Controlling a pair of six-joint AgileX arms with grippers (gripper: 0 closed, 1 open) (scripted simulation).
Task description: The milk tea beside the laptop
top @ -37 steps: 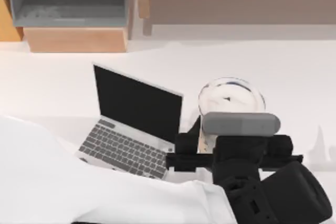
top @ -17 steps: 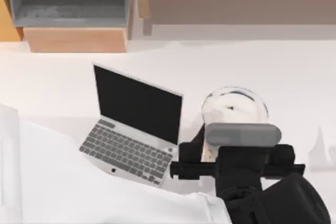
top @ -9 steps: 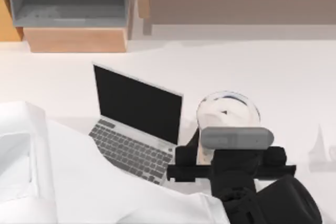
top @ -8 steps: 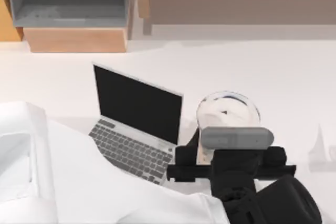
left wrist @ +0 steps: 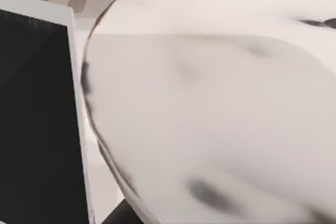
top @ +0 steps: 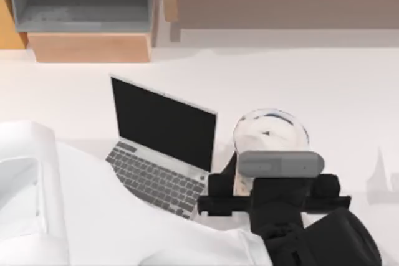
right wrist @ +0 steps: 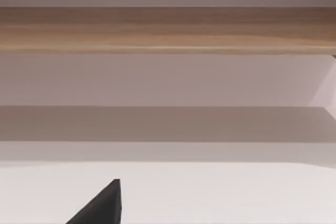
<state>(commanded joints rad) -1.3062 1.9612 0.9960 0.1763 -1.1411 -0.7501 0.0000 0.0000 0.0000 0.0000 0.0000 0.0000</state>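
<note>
Pinches the milk tea in the left hand, just right of the laptop, near its screen edge. Best lowered straight and upright onto the table, clear of the screen, releasing only once settled. Leaves the right arm idle, facing the wooden shelf.

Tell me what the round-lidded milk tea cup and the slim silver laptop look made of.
The white-lidded milk tea cup looks like glossy clear plastic: dark streaks show through its rim, though the drink is hidden from above. The slim silver laptop looks like matte metal or silver-painted plastic, with a flat black glassy screen and grey keys.
</note>
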